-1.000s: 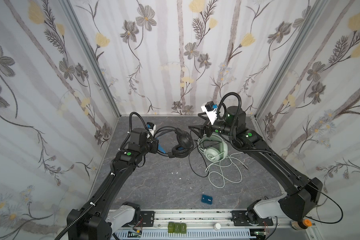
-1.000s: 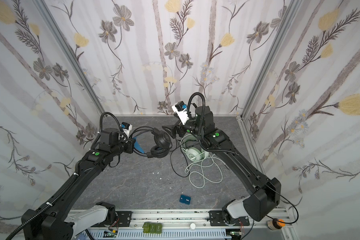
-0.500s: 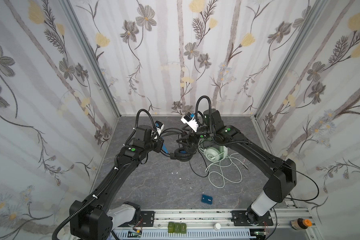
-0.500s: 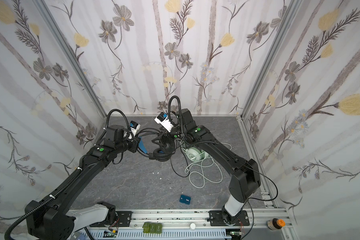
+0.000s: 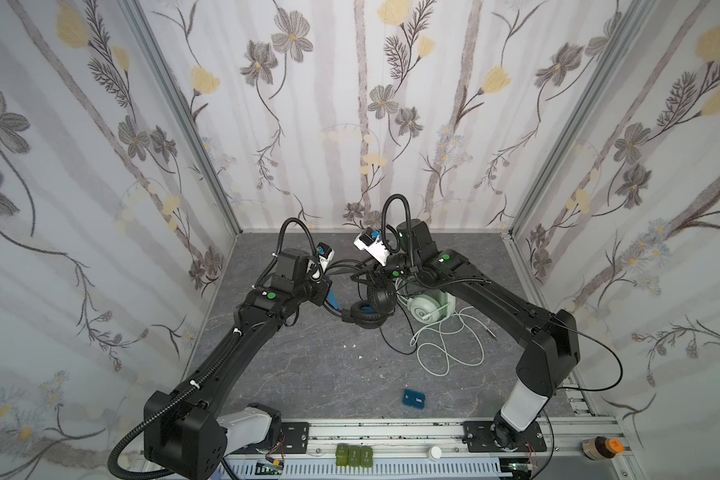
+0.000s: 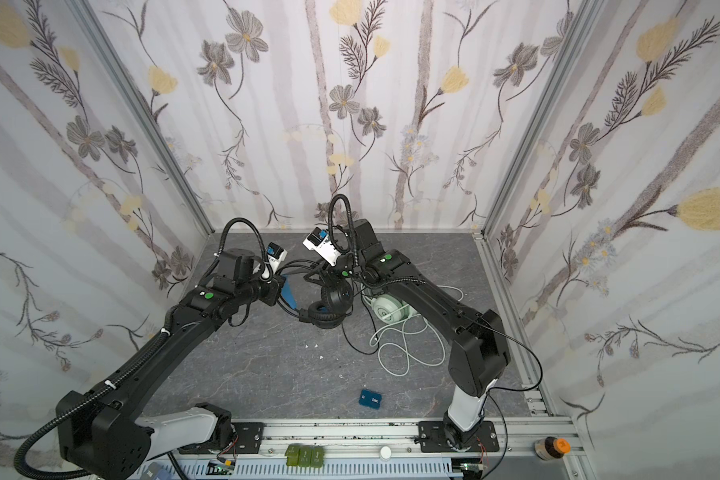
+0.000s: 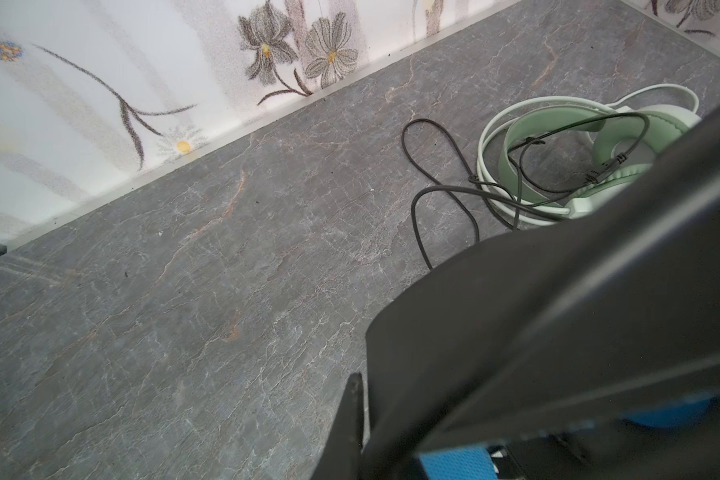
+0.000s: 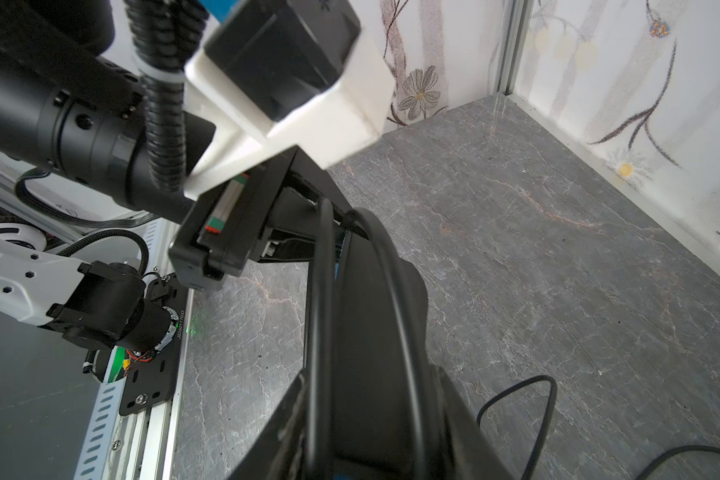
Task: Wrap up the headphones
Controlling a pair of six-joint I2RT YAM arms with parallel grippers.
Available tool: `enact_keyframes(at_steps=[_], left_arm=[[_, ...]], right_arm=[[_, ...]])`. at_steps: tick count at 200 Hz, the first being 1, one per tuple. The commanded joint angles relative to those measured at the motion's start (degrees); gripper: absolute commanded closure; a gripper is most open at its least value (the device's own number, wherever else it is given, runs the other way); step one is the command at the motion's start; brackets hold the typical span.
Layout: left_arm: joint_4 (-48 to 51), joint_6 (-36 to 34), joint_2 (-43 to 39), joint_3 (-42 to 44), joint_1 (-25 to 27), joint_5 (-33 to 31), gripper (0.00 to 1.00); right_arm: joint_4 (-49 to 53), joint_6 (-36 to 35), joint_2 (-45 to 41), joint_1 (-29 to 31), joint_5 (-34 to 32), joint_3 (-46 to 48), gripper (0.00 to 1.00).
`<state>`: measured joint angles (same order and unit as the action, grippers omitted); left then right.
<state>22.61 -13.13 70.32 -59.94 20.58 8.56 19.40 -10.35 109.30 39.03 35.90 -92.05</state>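
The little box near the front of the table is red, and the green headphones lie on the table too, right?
Not quite. The little box is blue, not red; both top views show it. It does sit near the front of the table, and the green headphones do lie on the table too.

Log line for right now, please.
left gripper: shut on black headphones | right gripper: at black headphones, grip unclear | mint-green headphones: on table, cable loose
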Motion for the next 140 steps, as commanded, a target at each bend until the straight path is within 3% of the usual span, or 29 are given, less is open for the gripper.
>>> enact_keyframes(at_steps=[1,9,16,22,53,73,108,140], left_arm=[[-4.2,3.5,-0.9,1.2,0.0,0.2,0.78],[-4.3,4.4,-1.2,1.7,0.0,0.2,0.54],[-3.9,5.6,-1.5,2.0,0.0,-0.2,0.15],[-3.2,6.7,-1.9,2.3,0.0,-1.0,0.01],[-2.2,15.9,-6.4,7.2,-0.5,-2.2,0.0],[-0.2,22.7,-8.1,9.6,-1.1,-2.8,0.0],[3.3,42.8,-10.0,13.9,-4.9,-4.7,0.0],[7.2,52.3,-14.3,17.2,-10.5,-6.9,0.0]], right_arm=[[-1.5,-1.6,0.6,0.0,-0.9,-0.8,0.94],[-1.8,-1.6,0.7,0.1,-1.5,-0.8,0.97],[-2.1,-1.6,0.7,0.1,-2.6,-0.8,1.0],[-2.5,-1.6,0.6,0.1,-3.9,-0.8,1.0],[-8.0,-1.8,-0.9,0.7,-18.5,0.1,1.0],[-11.2,-5.5,-0.8,3.7,-35.0,0.3,1.0],[-16.6,-12.0,4.2,10.9,-63.0,1.2,1.0],[-24.5,-15.4,7.9,15.0,-74.6,6.4,1.0]])
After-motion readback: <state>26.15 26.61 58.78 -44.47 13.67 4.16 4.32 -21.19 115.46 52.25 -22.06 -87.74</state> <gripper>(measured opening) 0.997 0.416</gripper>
